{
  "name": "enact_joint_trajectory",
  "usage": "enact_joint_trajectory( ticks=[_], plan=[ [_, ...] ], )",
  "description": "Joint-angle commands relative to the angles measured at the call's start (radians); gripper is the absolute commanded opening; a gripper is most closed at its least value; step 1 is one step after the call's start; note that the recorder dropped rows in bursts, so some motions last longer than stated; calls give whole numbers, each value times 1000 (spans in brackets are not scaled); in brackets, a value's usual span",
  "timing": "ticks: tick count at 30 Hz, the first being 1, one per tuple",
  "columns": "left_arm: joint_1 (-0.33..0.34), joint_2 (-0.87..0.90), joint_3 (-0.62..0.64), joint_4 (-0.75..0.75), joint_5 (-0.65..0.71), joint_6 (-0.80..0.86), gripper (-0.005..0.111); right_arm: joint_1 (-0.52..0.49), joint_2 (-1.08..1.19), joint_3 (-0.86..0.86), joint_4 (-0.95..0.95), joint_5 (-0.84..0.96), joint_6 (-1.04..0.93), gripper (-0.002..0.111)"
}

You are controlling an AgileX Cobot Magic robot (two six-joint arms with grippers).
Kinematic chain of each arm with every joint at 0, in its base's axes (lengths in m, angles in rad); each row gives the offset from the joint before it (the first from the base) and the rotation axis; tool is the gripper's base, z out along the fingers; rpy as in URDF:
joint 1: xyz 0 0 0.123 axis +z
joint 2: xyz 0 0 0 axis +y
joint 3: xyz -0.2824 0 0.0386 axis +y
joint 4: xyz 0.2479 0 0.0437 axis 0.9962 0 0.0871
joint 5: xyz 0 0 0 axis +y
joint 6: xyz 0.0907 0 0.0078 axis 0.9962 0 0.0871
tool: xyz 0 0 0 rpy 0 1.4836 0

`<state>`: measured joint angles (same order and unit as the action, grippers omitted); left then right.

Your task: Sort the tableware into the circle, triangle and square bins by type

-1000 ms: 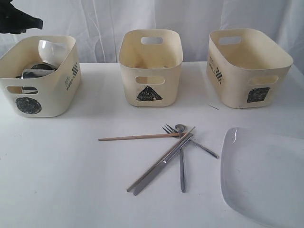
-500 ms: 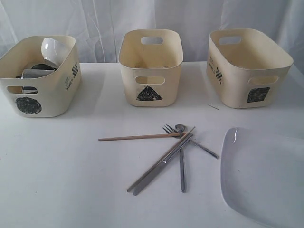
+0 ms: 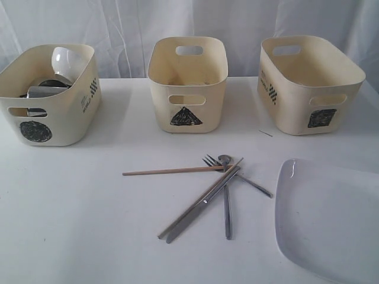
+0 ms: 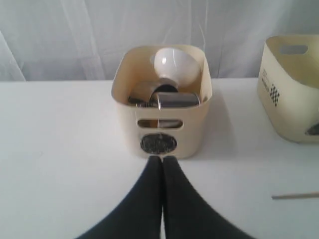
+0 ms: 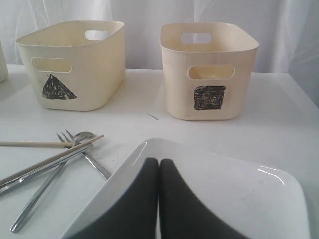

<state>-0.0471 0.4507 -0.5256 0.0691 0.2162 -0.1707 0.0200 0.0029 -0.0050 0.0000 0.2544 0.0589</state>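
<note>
Left tool (image 4: 162, 158) and right tool (image 5: 159, 161) both pinched together, empty; white plate (image 3: 331, 219) lies near-right on counter (image 3: 89, 207), directly before right tool, square bin (image 3: 294, 109) far beyond.

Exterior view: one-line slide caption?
White bowl and steelware in the circle bin; chopsticks, fork and spoon lie crossed beside the white plate, before the triangle bin and square bin.

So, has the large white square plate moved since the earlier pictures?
No. The plate keeps its spot in front of the cream plastic square-marked bin.
</note>
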Motion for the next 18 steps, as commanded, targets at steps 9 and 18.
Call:
enact_joint_trajectory(
  ticks=[9, 18],
  plan=[
    [3, -119, 24, 29, 210, -13, 0, 3, -3, 5, 0, -8, 1, 0],
    [-1, -199, 354, 6, -390, 72, 0, 3, -3, 5, 0, -8, 1, 0]
  ],
)
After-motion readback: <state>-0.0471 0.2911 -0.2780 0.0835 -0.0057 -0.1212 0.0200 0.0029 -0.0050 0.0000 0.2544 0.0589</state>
